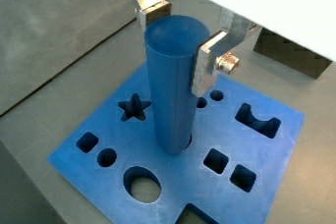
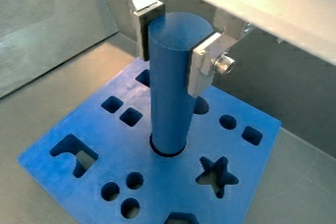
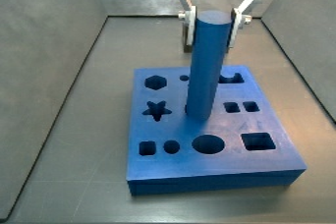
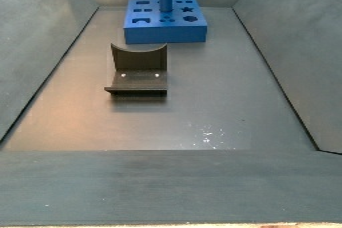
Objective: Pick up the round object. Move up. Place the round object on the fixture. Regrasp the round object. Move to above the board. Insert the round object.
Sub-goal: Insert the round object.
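Wrist views: tool (image 1: 182, 33) grips round object (image 1: 174, 81) near top, upright, lower end entering round hole in board (image 1: 92, 135) below tool; insert step under way; next: push straight down, then release

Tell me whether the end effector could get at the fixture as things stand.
Probably not right away: the end effector is over the board, its fingers on either side of the peg's top, which stands upright in a hole. The fixture sits apart on bare floor with nothing over it, so it looks reachable once the peg is let go.
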